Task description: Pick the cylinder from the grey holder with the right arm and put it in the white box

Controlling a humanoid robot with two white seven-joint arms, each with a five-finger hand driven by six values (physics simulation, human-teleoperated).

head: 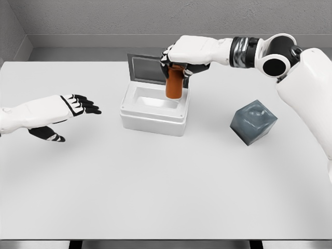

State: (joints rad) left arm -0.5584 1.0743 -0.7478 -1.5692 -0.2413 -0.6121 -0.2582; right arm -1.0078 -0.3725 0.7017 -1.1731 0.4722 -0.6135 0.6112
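One orange-brown cylinder (174,86), rigid, likely light and smooth; right hand (182,58) fingers wrapped round its top, hanging over white box (153,120). Left hand (70,108) spread, empty.

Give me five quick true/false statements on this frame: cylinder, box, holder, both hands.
1. The right robot hand grips the orange cylinder from the top. True.
2. The cylinder sits in the grey holder. False: it hangs over the white box, apart from the holder.
3. The white box's lid is closed. False: the lid stands open at the back.
4. The left robot hand holds nothing, fingers spread. True.
5. The grey holder is left of the white box. False: it sits to the box's right on the table.
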